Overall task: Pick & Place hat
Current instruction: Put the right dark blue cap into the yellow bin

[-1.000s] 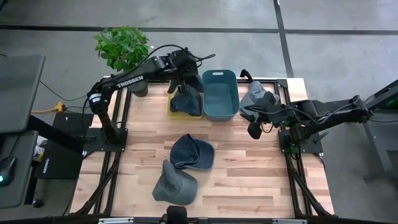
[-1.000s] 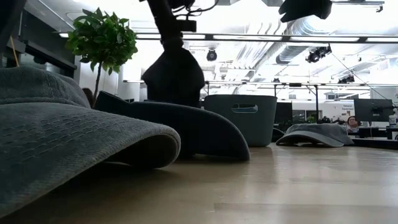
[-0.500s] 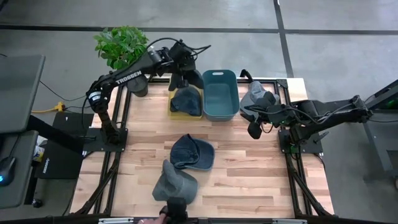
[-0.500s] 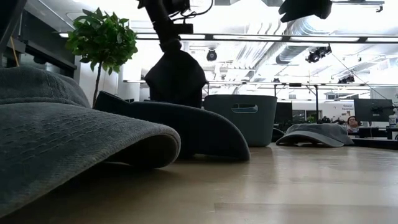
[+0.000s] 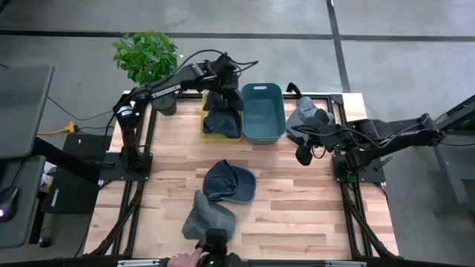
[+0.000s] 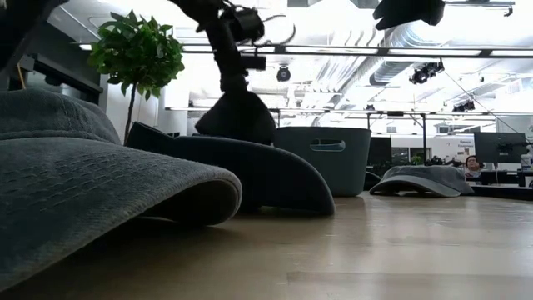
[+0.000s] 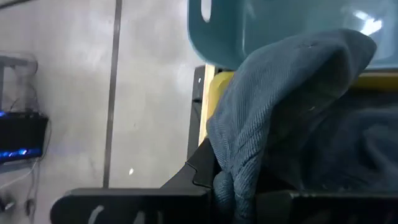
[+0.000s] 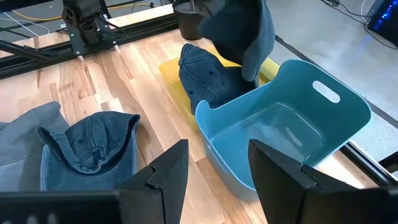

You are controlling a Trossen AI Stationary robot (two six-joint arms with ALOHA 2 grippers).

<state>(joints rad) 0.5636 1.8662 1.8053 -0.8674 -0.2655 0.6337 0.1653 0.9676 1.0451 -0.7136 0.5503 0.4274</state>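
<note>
My left gripper (image 5: 221,94) is shut on a blue hat (image 8: 239,31) over the yellow tray (image 5: 210,133) at the table's far side. A second blue hat (image 8: 208,74) lies in that tray. A teal bin (image 5: 263,113) stands right of the tray. A blue cap (image 5: 228,182) and a grey hat (image 5: 209,220) lie on the table's near middle. Another grey hat (image 5: 308,115) lies at the far right. My right gripper (image 5: 303,154) is open and empty, above the table right of the teal bin. My left gripper holds the blue hat by a bunched fold of its cloth (image 7: 233,186), which runs down between the fingers. The fingers come at it from above. The hat hangs below them, slack; its lower edge (image 8: 249,71) reaches the hat in the tray, touching or not I cannot tell.
A potted plant (image 5: 146,55) stands beyond the far left corner. A person's hand (image 5: 180,259) shows at the near edge by the low camera. Bare wood lies between the two near hats and the right edge.
My left gripper has gone a little toward the table's far edge and turned, keeping hold of the blue hat, which still hangs over the yellow tray. A person's hand has come in at the near edge.
</note>
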